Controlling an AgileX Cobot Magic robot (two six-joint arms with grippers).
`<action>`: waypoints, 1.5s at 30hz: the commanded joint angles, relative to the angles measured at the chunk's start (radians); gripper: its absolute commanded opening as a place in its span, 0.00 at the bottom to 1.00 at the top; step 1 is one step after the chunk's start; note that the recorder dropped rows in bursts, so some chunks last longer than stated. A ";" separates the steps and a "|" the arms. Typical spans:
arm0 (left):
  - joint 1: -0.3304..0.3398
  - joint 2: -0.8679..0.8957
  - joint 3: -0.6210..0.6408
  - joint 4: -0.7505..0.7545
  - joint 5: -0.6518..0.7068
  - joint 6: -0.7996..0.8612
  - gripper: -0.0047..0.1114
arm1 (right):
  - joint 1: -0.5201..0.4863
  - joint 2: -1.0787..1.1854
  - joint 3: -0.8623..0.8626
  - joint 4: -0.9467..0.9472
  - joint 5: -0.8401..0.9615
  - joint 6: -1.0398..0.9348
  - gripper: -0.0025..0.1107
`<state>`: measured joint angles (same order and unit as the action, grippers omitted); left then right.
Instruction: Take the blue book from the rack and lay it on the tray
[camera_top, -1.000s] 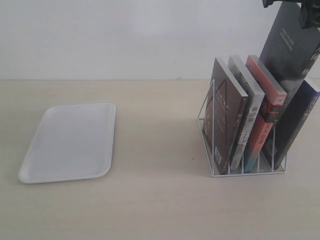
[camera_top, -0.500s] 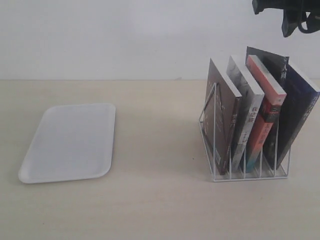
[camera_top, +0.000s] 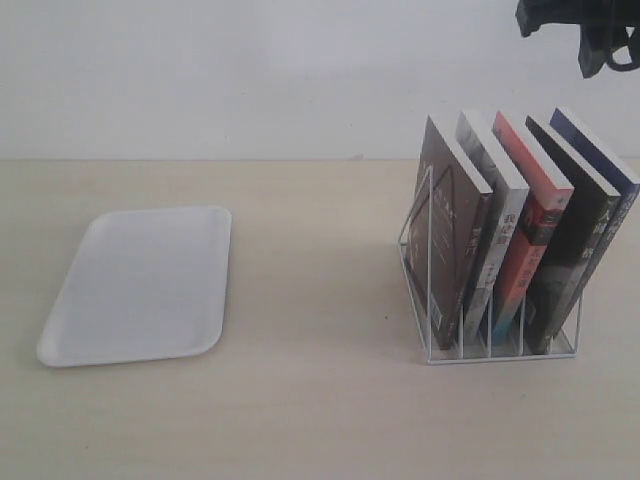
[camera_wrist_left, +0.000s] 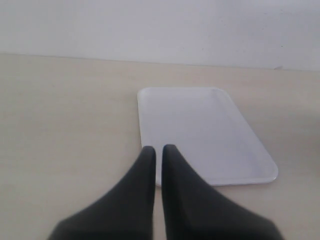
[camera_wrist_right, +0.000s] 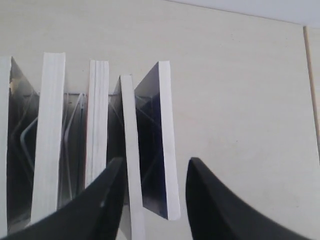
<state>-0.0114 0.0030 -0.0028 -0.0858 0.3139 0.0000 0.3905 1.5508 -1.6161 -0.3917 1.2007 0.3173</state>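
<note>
The blue book (camera_top: 604, 152) stands in the rightmost slot of the white wire rack (camera_top: 428, 262), leaning beside a black-spined book (camera_top: 568, 240). My right gripper (camera_top: 598, 48) hovers above the rack's right end, clear of the books. In the right wrist view it is open (camera_wrist_right: 155, 172); the blue book's navy cover and white page edge (camera_wrist_right: 159, 145) lie below, between its fingers (camera_wrist_right: 111, 192), and nothing is gripped. The white tray (camera_top: 140, 285) lies bare at the left. My left gripper (camera_wrist_left: 158, 150) is shut and holds nothing, well back from the tray.
Three more books fill the rack's other slots: a dark brown one (camera_top: 452, 225), a grey one (camera_top: 492, 235) and a red-orange one (camera_top: 532, 225). Bare pale wooden table (camera_top: 310, 300) lies between tray and rack. A white wall (camera_top: 250, 70) stands behind.
A second ago my right gripper held the black-spined book raised above the rack. It has opened, and that book now sits back in its slot beside the blue book.
</note>
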 joint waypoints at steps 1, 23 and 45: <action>0.003 -0.003 0.003 0.000 -0.006 -0.008 0.08 | -0.041 -0.004 -0.001 0.030 0.004 -0.046 0.36; 0.003 -0.003 0.003 0.000 -0.006 -0.008 0.08 | -0.201 -0.002 0.198 0.172 -0.188 -0.169 0.36; 0.003 -0.003 0.003 0.000 -0.006 -0.008 0.08 | -0.242 0.015 0.261 0.287 -0.340 -0.241 0.30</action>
<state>-0.0114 0.0030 -0.0028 -0.0858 0.3139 0.0000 0.1533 1.5531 -1.3559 -0.1042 0.8733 0.0852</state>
